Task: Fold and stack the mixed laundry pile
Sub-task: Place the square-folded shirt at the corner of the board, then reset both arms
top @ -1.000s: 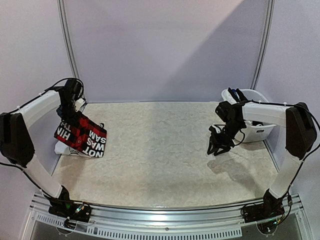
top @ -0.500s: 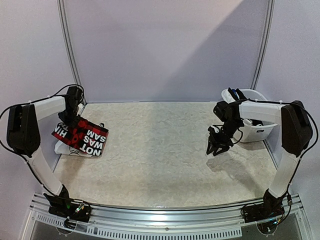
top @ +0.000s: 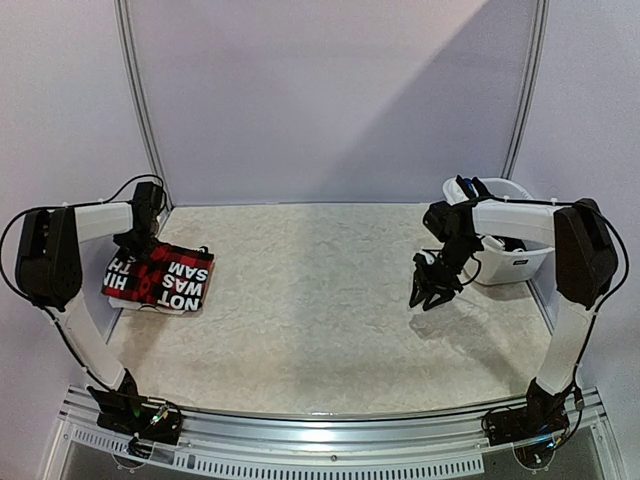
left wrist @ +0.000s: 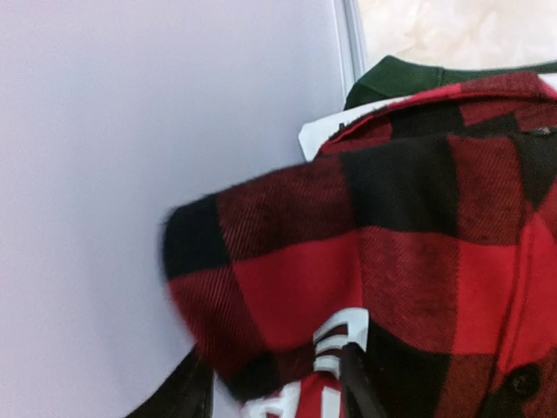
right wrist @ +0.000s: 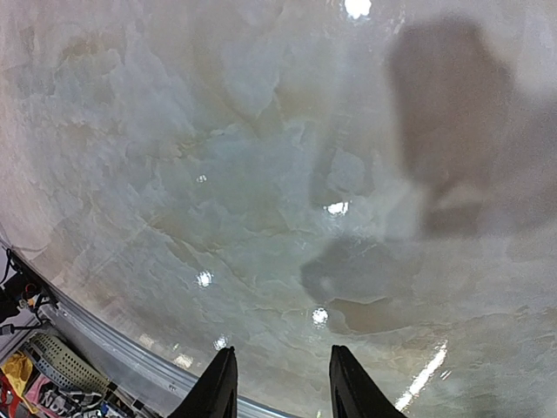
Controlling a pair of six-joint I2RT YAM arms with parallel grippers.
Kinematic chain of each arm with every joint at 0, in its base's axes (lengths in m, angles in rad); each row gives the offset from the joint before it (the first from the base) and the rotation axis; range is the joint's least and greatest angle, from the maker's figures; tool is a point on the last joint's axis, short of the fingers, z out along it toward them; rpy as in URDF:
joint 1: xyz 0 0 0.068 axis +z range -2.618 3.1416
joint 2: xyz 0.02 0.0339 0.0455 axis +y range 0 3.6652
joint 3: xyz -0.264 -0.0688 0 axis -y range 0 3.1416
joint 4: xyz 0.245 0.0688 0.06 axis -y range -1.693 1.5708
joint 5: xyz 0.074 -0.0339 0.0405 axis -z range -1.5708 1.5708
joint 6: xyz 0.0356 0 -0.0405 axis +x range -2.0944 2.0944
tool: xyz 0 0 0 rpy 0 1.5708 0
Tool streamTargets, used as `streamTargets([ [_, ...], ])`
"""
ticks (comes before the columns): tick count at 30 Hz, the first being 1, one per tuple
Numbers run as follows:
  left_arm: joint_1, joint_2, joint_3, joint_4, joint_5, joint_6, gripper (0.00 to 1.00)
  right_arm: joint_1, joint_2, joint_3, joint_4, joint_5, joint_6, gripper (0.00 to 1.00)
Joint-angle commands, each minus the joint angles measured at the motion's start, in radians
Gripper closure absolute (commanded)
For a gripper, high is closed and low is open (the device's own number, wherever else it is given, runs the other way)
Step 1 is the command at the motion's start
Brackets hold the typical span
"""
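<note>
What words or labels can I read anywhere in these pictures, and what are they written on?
"NOT", "WAS", "SAM": white block letters on the red-black plaid garment, upside down in the overhead view.
"HIN", "TH": cut-off pieces of words at the same garment's left end.
Left wrist view: only a scrap of one white letter on the plaid, unreadable.
White tub: no marking big enough to read.

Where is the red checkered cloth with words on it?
In the top view, the plaid cloth lies at the far left of the table, atop the folded pile by the wall, with the left fingers over it.
</note>
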Motion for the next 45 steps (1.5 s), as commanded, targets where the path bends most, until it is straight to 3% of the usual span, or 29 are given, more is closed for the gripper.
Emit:
streamTargets([
  [1, 0.009, -0.057, -0.030, 0.067, -0.023, -0.039, 0.31, -0.005, 0.019, 0.008, 0.007, -0.011, 0.014, 0.63],
  [5, 0.008, -0.089, -0.029, 0.053, -0.016, -0.055, 0.03, -0.006, 0.012, -0.003, 0.022, -0.014, 0.021, 0.63],
  [6, 0.008, -0.102, -0.029, 0.049, -0.016, -0.063, 0.01, -0.005, 0.009, -0.005, 0.026, -0.014, 0.023, 0.63],
  [15, 0.008, -0.251, -0.013, -0.063, 0.000, -0.172, 0.00, -0.006, -0.022, -0.033, 0.053, -0.020, 0.037, 0.63],
  [27, 0.007, -0.537, -0.006, -0.201, 0.123, -0.376, 0.00, -0.006, -0.099, -0.020, 0.071, -0.034, 0.036, 0.62],
  [32, 0.007, -0.606, 0.015, -0.281, 0.129, -0.486, 0.01, -0.005, -0.135, -0.018, 0.088, -0.049, 0.033, 0.57],
  [39, 0.007, -0.641, 0.100, -0.432, 0.317, -0.593, 0.00, -0.005, -0.175, 0.008, 0.103, -0.059, 0.040, 0.48],
  [42, 0.006, -0.613, 0.163, -0.520, 0.341, -0.601, 0.00, -0.006, -0.190, 0.038, 0.105, -0.056, 0.043, 0.41],
  [45, 0.009, -0.631, 0.143, -0.500, 0.401, -0.638, 0.00, -0.006, -0.208, 0.068, 0.110, -0.050, 0.049, 0.32],
])
